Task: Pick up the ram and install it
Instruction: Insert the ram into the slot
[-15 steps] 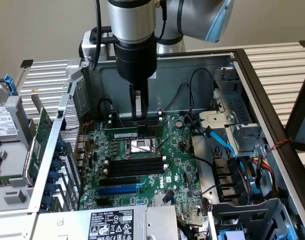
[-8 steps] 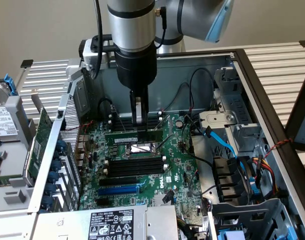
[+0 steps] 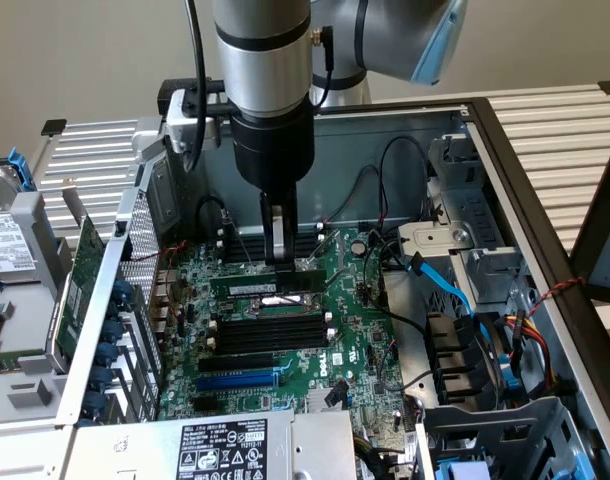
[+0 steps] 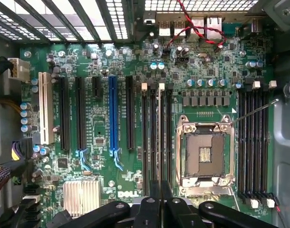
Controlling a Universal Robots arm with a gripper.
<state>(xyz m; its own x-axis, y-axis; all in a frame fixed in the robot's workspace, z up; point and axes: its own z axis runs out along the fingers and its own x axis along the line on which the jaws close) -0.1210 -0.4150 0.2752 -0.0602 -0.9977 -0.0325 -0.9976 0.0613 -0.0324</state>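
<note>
Picked up but apparently not yet seated: held level in the gripper (image 3: 276,260), clamped on the ram (image 3: 243,286), above empty black slots (image 3: 270,335) beside the CPU socket (image 4: 204,152), mid-motherboard (image 3: 357,345).

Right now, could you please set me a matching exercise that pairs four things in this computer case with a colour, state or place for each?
Things:
1. the ram
2. the CPU socket
3. the heatsink
4. the twisted wire pair

Descriptions:
A. red and black
B. silver, finned
C. held in the gripper over the black memory slots
D. square, metal-framed

Pairs: 1-C, 2-D, 3-B, 4-A.
</note>
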